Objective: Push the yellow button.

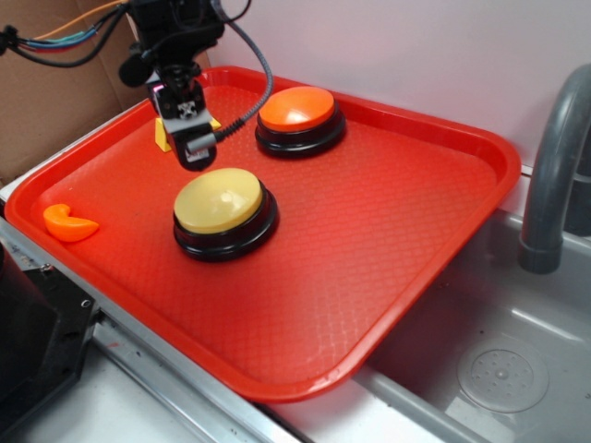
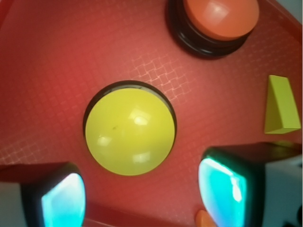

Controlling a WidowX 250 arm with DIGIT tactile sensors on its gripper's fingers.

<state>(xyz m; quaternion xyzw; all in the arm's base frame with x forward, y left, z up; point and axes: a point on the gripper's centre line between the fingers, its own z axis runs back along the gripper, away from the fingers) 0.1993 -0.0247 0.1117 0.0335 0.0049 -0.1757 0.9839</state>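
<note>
Yellow button (image 1: pixel 220 200) sits untouched on the red tray (image 1: pixel 388 240); pincer (image 1: pixel 191 148) hovers just above it, fingers (image 2: pixel 64 201) spread, holding nothing.

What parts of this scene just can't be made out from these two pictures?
- Yellow wedge: exterior view, mostly hidden behind the gripper.
- Gripper: exterior view, too small to tell whether open or shut; wrist view shows the fingertips spread apart.
- Orange button: wrist view, cut off by the top edge.
- Faucet: exterior view, cut off at the right edge.
</note>
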